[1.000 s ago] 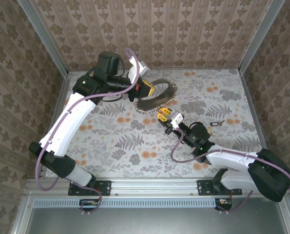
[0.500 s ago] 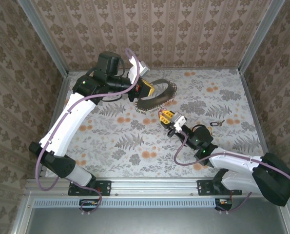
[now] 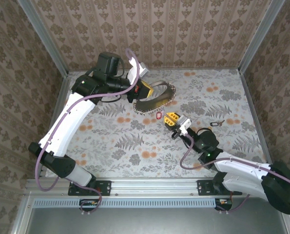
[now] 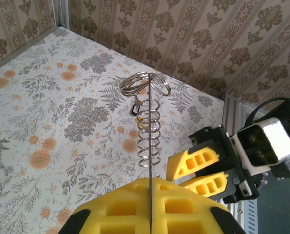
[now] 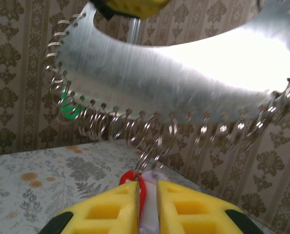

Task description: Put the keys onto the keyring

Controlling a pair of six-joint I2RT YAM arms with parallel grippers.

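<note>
Floral-print table, enclosed by damask-papered walls; two arms reach in from the near edge.

Item one: keyring, a broad flat metal hoop, held in the air over the far middle of the table; its outer edge carries a row of small split rings; left gripper has its yellow fingers clamped on the hoop's rim; from the left wrist the hoop is seen edge-on as a thin line.

Item two: red key, pinched between the fingertips of the right gripper; raised just below the hoop's ringed edge; it is hooked on one of the split rings.

Item three: green key, showing among the split rings at one end of the hoop; attachment unclear.

Item four: loose key, dark, lying on the table to the right; well apart from both grippers.
</note>
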